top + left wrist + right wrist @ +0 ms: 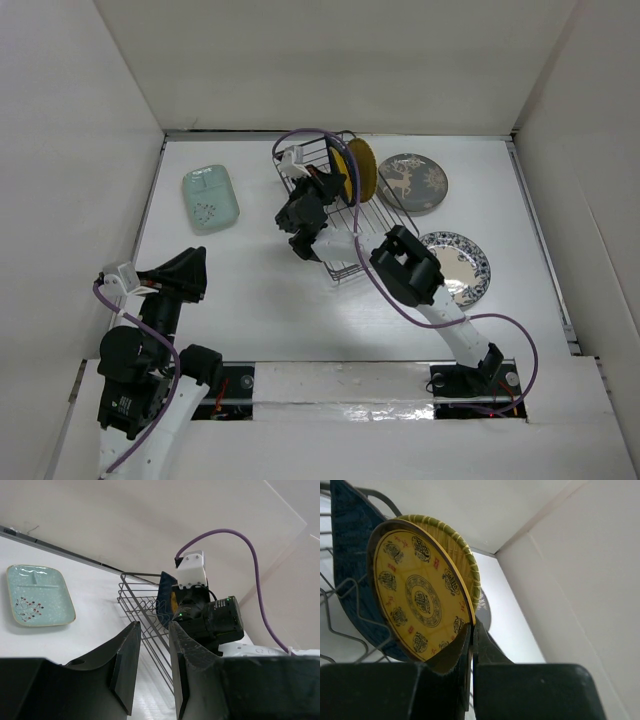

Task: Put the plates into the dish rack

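Observation:
The dish rack (350, 225) stands mid-table, a dark wire basket. A dark blue leaf-shaped dish (350, 540) and a yellow plate with a green striped rim (467, 560) stand upright in it. In front of them is a yellow patterned plate (420, 600), also upright, with my right gripper (472, 630) shut on its lower rim. From above, that gripper (328, 190) sits over the rack beside the yellow plates (360, 168). My left gripper (153, 626) is open and holds nothing, high at the near left (195, 262), well apart from the rack (145, 610).
A pale mint rectangular dish (210, 198) lies flat left of the rack, also seen from the left wrist (37, 596). A grey round deer plate (412, 183) lies right of the rack, and a blue-and-white patterned plate (462, 262) nearer, partly under the right arm. White walls enclose the table.

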Robot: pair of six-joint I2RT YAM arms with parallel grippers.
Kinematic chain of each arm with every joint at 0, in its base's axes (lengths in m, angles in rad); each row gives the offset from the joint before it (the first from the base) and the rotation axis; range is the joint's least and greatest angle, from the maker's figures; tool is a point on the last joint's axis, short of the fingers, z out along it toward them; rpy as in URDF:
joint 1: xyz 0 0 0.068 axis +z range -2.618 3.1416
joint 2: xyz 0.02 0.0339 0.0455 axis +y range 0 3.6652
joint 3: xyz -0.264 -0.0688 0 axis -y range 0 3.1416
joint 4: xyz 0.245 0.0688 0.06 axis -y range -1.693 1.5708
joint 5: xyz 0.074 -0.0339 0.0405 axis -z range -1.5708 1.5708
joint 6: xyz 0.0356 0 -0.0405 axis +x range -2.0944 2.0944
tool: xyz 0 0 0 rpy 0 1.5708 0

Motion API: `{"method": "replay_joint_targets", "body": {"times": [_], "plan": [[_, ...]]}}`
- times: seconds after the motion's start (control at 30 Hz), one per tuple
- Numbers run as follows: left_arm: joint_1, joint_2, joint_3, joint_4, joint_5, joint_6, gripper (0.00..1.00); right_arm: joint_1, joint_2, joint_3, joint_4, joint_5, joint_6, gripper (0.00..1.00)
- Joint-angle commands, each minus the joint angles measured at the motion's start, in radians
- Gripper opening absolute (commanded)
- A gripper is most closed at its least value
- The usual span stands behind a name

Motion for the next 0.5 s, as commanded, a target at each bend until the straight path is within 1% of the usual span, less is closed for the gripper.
{"method": "replay_joint_targets", "body": {"times": [0.0, 0.03, 0.13, 0.17, 0.23, 0.27, 0.3, 0.33, 0.37, 0.4, 0.43, 0.47], "plan": [[-0.007, -0.013, 0.006, 0.031, -0.002, 0.005, 0.26, 0.015, -0.060, -0.023, 0.077, 0.007, 0.238, 0.00], [-0.007, -0.011, 0.006, 0.031, -0.001, 0.005, 0.26, 0.015, -0.059, -0.024, 0.027, 0.009, 0.268, 0.00], [-0.007, -0.008, 0.008, 0.031, -0.001, 0.006, 0.26, 0.024, -0.050, -0.026, -0.003, 0.007, 0.333, 0.00], [-0.007, -0.007, 0.008, 0.032, -0.001, 0.005, 0.26, 0.024, -0.048, -0.024, -0.041, 0.006, 0.351, 0.00], [-0.007, -0.002, 0.008, 0.031, -0.001, 0.006, 0.26, 0.024, -0.056, -0.020, -0.151, -0.014, 0.484, 0.00], [-0.007, -0.002, 0.008, 0.029, -0.002, 0.006, 0.26, 0.024, -0.065, -0.020, -0.317, -0.025, 0.559, 0.00], [-0.007, -0.001, 0.008, 0.029, -0.002, 0.005, 0.26, 0.024, -0.079, -0.017, -0.444, -0.043, 0.762, 0.00], [-0.007, 0.002, 0.006, 0.028, -0.002, 0.005, 0.26, 0.024, -0.109, -0.009, -0.595, -0.104, 0.903, 0.00], [-0.007, 0.002, 0.006, 0.028, -0.002, 0.003, 0.27, 0.024, -0.125, 0.044, -0.986, -0.150, 1.082, 0.00], [-0.007, 0.007, 0.006, 0.028, -0.002, 0.003, 0.26, 0.006, -0.135, 0.074, -1.137, -0.199, 1.368, 0.00], [-0.007, 0.008, 0.008, 0.026, -0.002, 0.002, 0.26, 0.006, -0.145, 0.083, -1.193, -0.245, 1.417, 0.00], [-0.007, 0.010, 0.008, 0.026, -0.002, 0.002, 0.26, -0.005, -0.160, 0.057, -1.168, -0.247, 1.420, 0.00]]}}
